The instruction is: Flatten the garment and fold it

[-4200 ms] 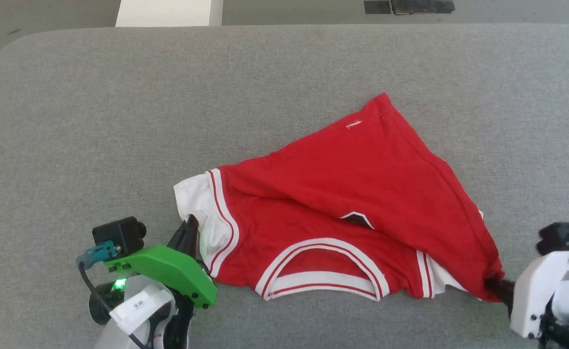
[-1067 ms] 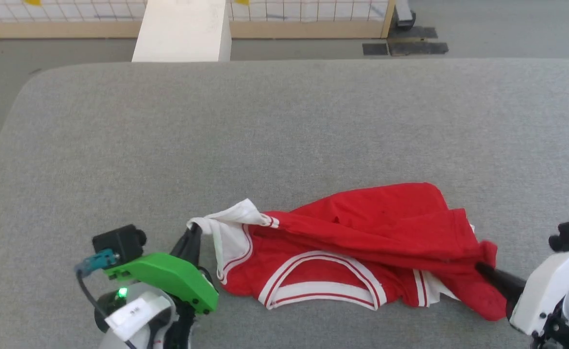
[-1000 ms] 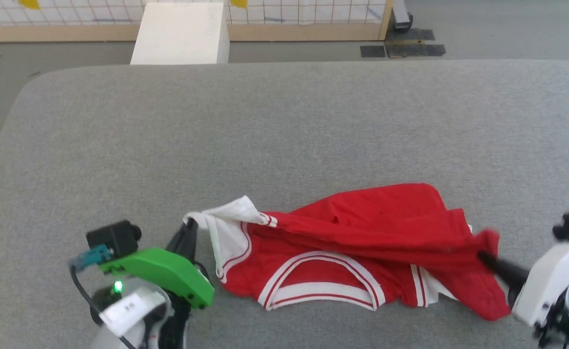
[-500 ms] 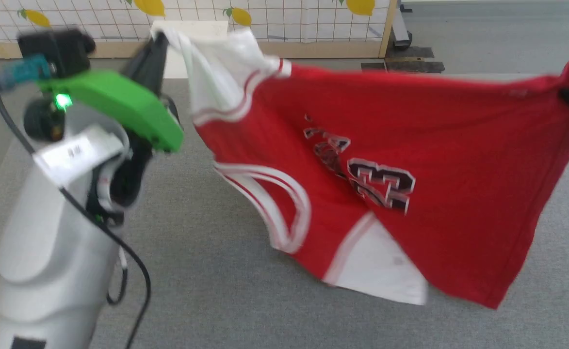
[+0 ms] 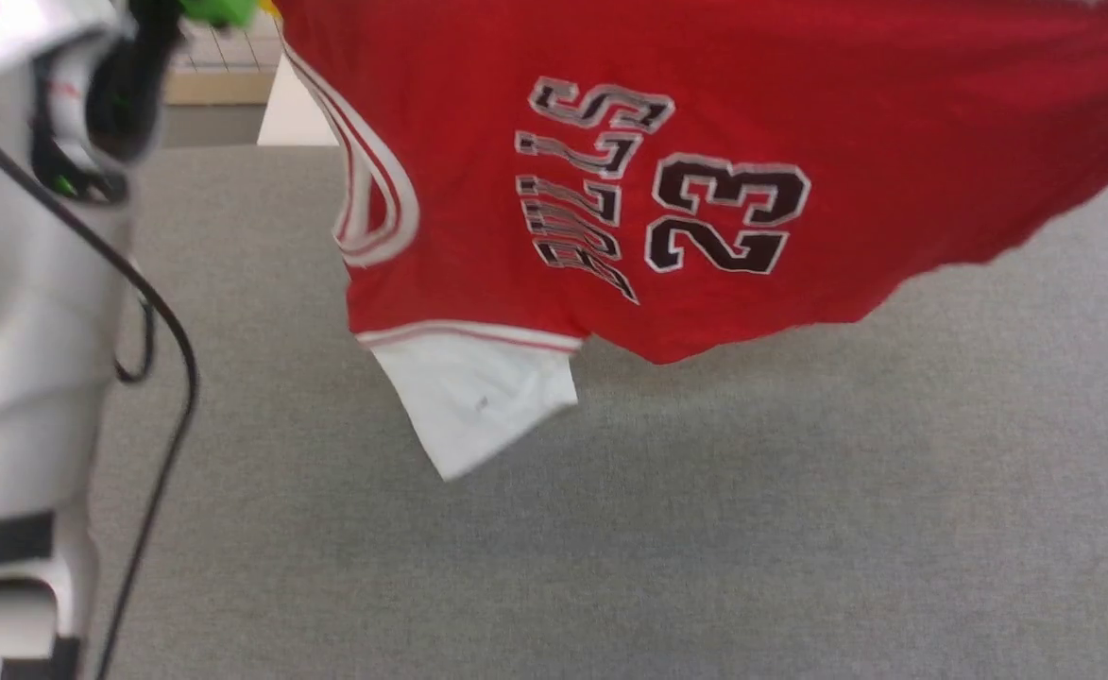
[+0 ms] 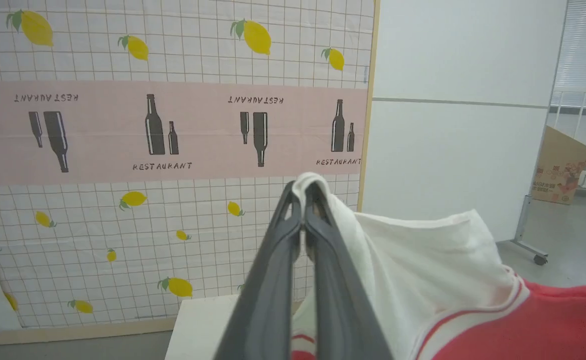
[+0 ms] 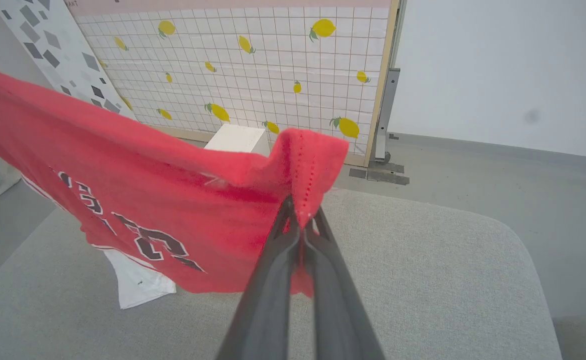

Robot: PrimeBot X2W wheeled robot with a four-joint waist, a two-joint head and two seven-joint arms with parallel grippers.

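Note:
The garment [image 5: 799, 113], a red jersey with the black number 23, hangs stretched in the air above the grey table [image 5: 705, 529], its white sleeve dangling lowest. In the left wrist view my left gripper [image 6: 302, 192] is shut on a white corner of the garment [image 6: 422, 260]. In the right wrist view my right gripper [image 7: 300, 212] is shut on a red hem corner of the garment [image 7: 148, 180]. My pale left forearm [image 5: 25, 283] rises along the left edge of the head view.
A white block [image 7: 238, 139] stands beyond the table's far edge, before a lemon-patterned grid panel [image 6: 173, 75]. A metal stand on a wheeled foot [image 6: 527, 230] and a cardboard box [image 6: 562, 170] are off to the side. A black cable [image 5: 166, 359] hangs from my left arm.
Both grippers have lifted the garment off the table and spread it in the air; it has risen further since half a second ago, and the head view has shifted.

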